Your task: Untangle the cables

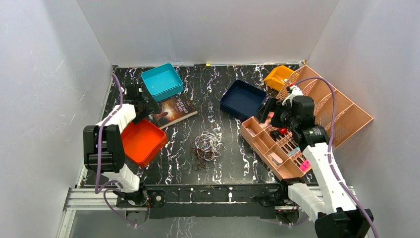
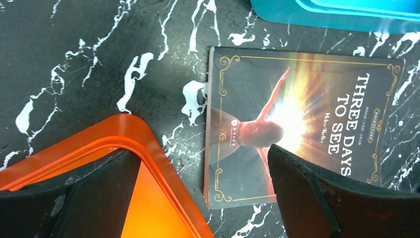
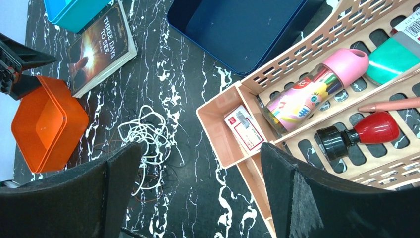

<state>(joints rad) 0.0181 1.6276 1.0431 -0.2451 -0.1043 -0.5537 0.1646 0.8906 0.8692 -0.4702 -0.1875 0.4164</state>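
Observation:
The cables lie as a hand-sized tangle of whitish, dark brown and black wire loops on the black marbled table, in the middle near the front. They also show in the right wrist view, partly behind my left finger. My left gripper is open and empty, up at the back left, well away from the tangle; in its wrist view it hangs over the gap between an orange tray and a book. My right gripper is open and empty, above the organizer's left end, to the right of and behind the tangle.
An orange tray sits at the left, a teal bin and a book behind it. A navy tray and a yellow bin stand at the back. A pink organizer with small items and a larger pink rack fill the right.

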